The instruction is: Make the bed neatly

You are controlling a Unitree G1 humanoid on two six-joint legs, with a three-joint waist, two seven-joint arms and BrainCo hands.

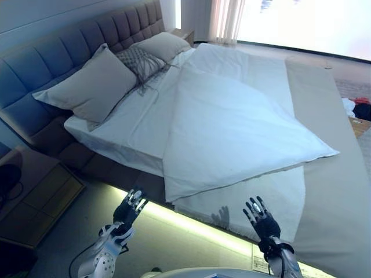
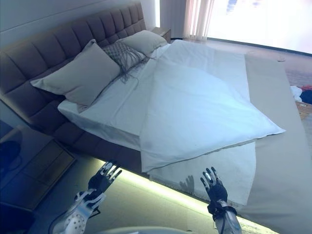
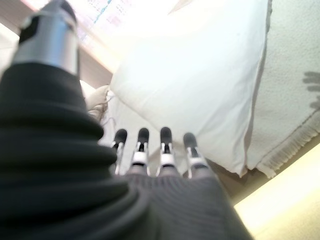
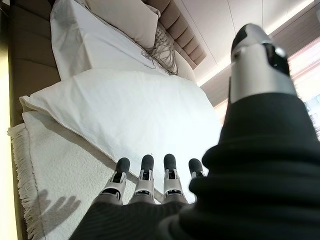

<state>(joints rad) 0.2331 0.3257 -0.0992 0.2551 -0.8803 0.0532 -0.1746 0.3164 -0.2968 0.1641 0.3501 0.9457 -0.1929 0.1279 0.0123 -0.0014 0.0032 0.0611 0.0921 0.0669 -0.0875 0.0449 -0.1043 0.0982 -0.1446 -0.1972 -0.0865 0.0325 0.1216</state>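
Left robot hand (image 1: 128, 209) spread, empty | right robot hand (image 1: 262, 218) spread, empty | duvet (image 1: 232, 130) just beyond both, untouched

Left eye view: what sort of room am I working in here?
Most likely a bedroom, perhaps a hotel room: a wide bed with a padded headboard, pillows against it, a white duvet lying askew, and a nightstand beside it.

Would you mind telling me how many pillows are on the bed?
3, along the headboard: a large plain pillow nearest, a patterned cushion in the middle, another plain pillow farthest. More may be hidden.
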